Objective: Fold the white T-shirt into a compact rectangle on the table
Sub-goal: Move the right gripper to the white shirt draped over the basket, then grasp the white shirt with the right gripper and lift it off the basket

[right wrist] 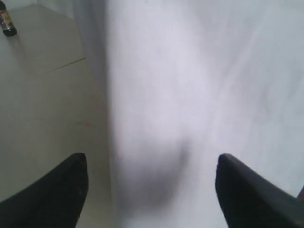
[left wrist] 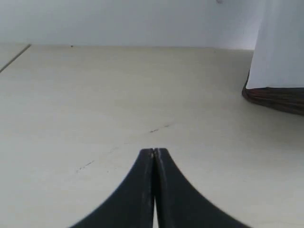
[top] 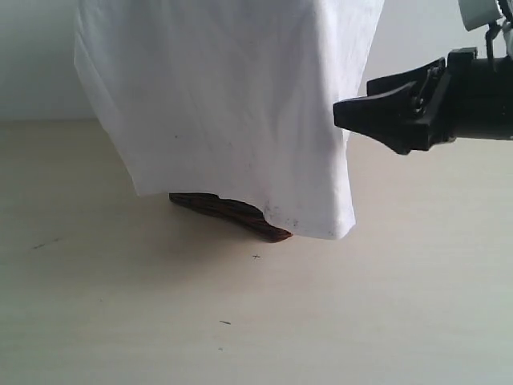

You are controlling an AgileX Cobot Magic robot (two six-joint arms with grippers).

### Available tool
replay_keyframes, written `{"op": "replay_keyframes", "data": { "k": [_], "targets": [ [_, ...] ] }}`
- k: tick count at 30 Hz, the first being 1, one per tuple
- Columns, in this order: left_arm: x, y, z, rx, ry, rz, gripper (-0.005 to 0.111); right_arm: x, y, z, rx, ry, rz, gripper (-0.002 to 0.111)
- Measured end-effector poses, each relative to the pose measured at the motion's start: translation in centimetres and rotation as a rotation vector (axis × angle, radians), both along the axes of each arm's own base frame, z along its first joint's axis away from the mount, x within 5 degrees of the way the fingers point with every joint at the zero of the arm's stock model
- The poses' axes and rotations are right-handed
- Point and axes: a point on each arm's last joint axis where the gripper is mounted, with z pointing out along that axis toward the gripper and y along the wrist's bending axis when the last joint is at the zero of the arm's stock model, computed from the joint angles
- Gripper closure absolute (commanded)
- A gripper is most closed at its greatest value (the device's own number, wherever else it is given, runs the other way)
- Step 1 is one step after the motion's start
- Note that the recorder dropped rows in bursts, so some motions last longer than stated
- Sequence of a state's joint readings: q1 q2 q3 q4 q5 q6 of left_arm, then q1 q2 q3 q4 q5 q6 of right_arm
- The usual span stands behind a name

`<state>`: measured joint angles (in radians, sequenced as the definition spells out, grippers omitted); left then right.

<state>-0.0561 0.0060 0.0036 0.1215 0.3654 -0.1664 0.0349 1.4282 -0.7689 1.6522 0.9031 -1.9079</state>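
A: Where is the white T-shirt (top: 232, 104) of soft cotton at this moment?

B: It shows as a wide sheet reaching down from above the upper edge of the exterior view, in the middle of the frame. Its hem ends just over the pale beige wood-look table (top: 120, 313). It is not spread flat, so I judge that the folding has not begun. I cannot tell what holds it up.

A: Do the arms hold it?

B: I think not. The black right gripper (top: 353, 112) stands at the right of the frame and points left, near the right edge of the cloth. I cannot tell if it touches the cloth. In its own view the two fingers (right wrist: 52, 190) are wide apart, with the cloth in front of them and nothing gripped. Probably it is placed there to take that edge. The black left gripper (left wrist: 154, 151) has its fingers pressed together on nothing, over bare table and well apart from the cloth. It seems to wait.

A: Is there any container?

B: One, a dark brown woven basket (top: 232, 215). Only a thin strip of it shows under the hem, at the lower centre of the exterior view. The cloth covers the rest, so what is inside is hidden. A small dark bottle (right wrist: 7, 21) stands on the table far beyond the cloth.
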Motion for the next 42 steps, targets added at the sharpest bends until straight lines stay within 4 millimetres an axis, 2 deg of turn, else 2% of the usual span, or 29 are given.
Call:
{"op": "replay_keyframes", "data": {
  "k": [3, 5, 7, 9, 10, 14, 16, 24, 25, 30, 34, 38, 42],
  "targets": [
    [0.0, 0.0, 0.0, 0.000, 0.000, 0.000, 0.107, 0.5, 2.0, -1.8, -0.032, 0.024, 0.051, 0.038],
    [0.0, 0.0, 0.0, 0.000, 0.000, 0.000, 0.107, 0.9, 2.9, -3.2, -0.079, 0.053, 0.031, 0.045],
    [0.0, 0.0, 0.0, 0.000, 0.000, 0.000, 0.107, 1.5, 3.0, -4.3, -0.141, 0.079, -0.030, 0.064],
    [0.0, 0.0, 0.0, 0.000, 0.000, 0.000, 0.107, 1.8, 2.8, -4.6, -0.168, 0.088, -0.069, 0.098],
    [0.0, 0.0, 0.0, 0.000, 0.000, 0.000, 0.107, 1.8, 2.8, -4.6, -0.172, 0.088, -0.072, 0.106],
    [0.0, 0.0, 0.0, 0.000, 0.000, 0.000, 0.107, 1.5, 2.9, -3.8, -0.160, 0.063, -0.066, 0.108],
    [0.0, 0.0, 0.0, 0.000, 0.000, 0.000, 0.107, 1.1, 3.0, -2.0, -0.134, 0.000, -0.047, 0.108],
    [0.0, 0.0, 0.0, 0.000, 0.000, 0.000, 0.107, 0.4, 2.9, 10.1, -0.077, -0.450, -0.046, 0.108],
    [0.0, 0.0, 0.0, 0.000, 0.000, 0.000, 0.107, 0.1, 2.9, 12.2, -0.071, -0.526, -0.048, 0.108],
    [0.0, 0.0, 0.0, 0.000, 0.000, 0.000, 0.107, -1.0, 2.5, 19.4, -0.042, -0.754, -0.099, 0.108],
    [0.0, 0.0, 0.0, 0.000, 0.000, 0.000, 0.107, -1.8, 1.9, 24.2, -0.032, -0.893, -0.165, 0.108],
    [0.0, 0.0, 0.0, 0.000, 0.000, 0.000, 0.107, -3.1, 1.5, 27.9, -0.019, -1.011, -0.202, 0.108],
    [0.0, 0.0, 0.0, 0.000, 0.000, 0.000, 0.107, -5.6, 1.0, 32.0, 0.020, -1.150, -0.222, 0.108]
  ]
}}
